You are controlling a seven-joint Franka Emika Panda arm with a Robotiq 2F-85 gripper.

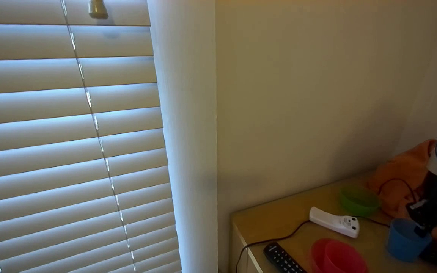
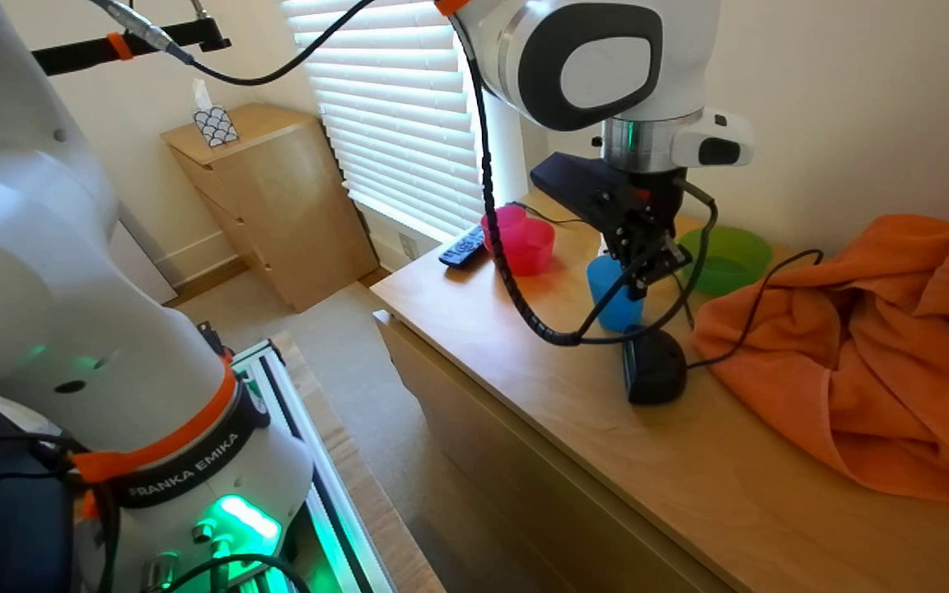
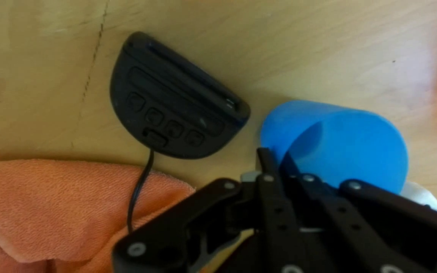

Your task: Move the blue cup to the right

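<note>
The blue cup (image 1: 406, 244) stands on the wooden dresser top and also shows in an exterior view (image 2: 604, 284). In the wrist view, the cup (image 3: 355, 140) is right of centre with its open rim facing the camera. My gripper (image 3: 277, 159) is shut on the cup's wall at the rim: one finger is outside, the other inside. The gripper also shows over the cup's edge in both exterior views (image 1: 421, 230) (image 2: 638, 288). The fingers hide part of the rim. Whether the cup's base touches the dresser is hard to tell.
A black corded device (image 3: 176, 102) lies close beside the cup, with an orange towel (image 2: 870, 346) near it. A green bowl (image 2: 734, 259), a red round dish (image 1: 341, 258), a white remote (image 1: 334, 222) and a black remote (image 1: 283, 258) also lie on the dresser.
</note>
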